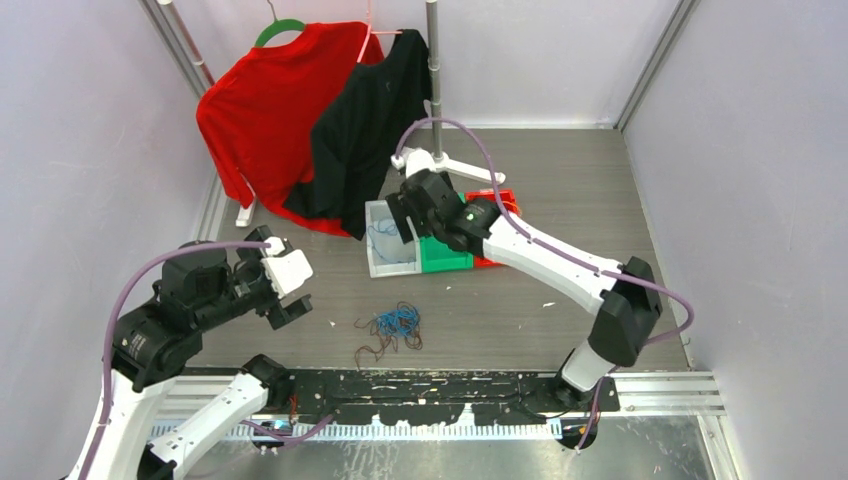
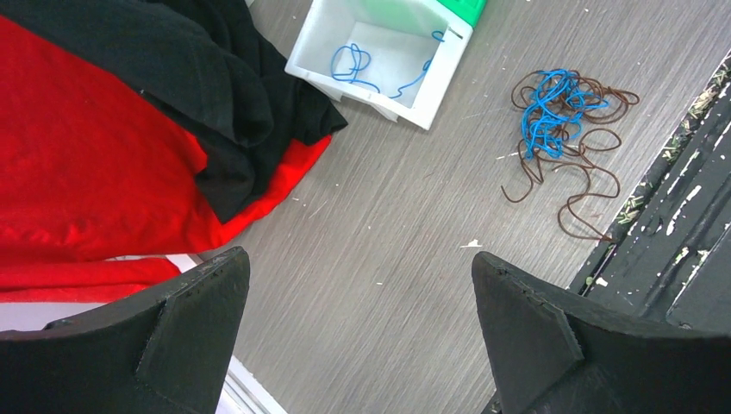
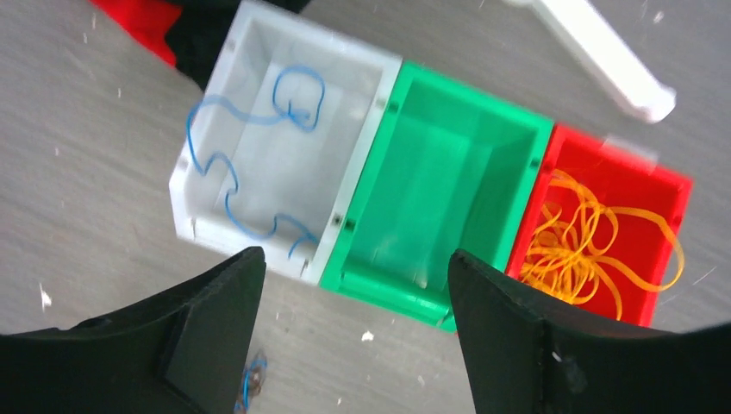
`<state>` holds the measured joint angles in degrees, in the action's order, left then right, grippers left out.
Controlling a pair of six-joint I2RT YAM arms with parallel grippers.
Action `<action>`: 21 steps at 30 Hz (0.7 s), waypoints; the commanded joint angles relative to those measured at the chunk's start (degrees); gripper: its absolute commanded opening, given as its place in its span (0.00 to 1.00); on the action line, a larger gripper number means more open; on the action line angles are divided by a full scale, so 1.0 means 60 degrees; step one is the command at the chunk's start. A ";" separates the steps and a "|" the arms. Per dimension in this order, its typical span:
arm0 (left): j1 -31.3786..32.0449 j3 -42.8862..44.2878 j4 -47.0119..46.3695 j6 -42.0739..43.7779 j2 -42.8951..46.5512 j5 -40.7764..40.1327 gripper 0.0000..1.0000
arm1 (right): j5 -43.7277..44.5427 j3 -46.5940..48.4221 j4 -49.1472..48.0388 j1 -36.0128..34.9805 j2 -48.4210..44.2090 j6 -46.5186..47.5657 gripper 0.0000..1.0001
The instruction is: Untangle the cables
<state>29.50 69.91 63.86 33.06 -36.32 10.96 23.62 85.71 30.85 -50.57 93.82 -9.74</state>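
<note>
A tangle of blue and dark brown cables (image 1: 392, 325) lies on the grey table; it also shows in the left wrist view as a loose bunch of cables (image 2: 556, 121). One blue cable (image 3: 259, 147) lies in the white bin (image 3: 362, 138). Yellow-orange cables (image 3: 586, 241) fill the red bin (image 3: 621, 155), and the green bin (image 3: 440, 190) between them holds nothing. My right gripper (image 3: 353, 254) hovers open over the bins' near edge with nothing between its fingers. My left gripper (image 2: 358, 259) is open above bare table, left of the tangle.
A red shirt (image 1: 265, 120) and a black shirt (image 1: 370, 120) hang from a rack behind the bins and drape onto the table. The rack's white foot (image 1: 470, 170) lies behind the bins. A black base plate (image 1: 450, 385) runs along the near edge. Walls close in both sides.
</note>
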 commanded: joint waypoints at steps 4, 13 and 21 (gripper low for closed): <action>-0.0038 -0.0089 -0.0627 -0.0320 -0.0173 -0.0197 1.00 | -0.0791 -0.2374 -0.0531 -0.1472 -0.1416 -0.1496 0.72; -0.0030 -0.0491 -0.0572 -0.0334 -0.0148 0.0375 1.00 | -0.3278 -0.4100 -0.1558 -0.2200 -0.1116 -0.1941 0.60; -0.0038 -0.0536 -0.0224 -0.0129 0.0049 0.0832 0.99 | -0.3769 -0.4475 -0.2632 -0.1732 -0.0490 -0.1499 0.56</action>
<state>29.50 66.61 63.00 31.81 -36.77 13.61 4.45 59.68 22.28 -62.78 90.45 -19.64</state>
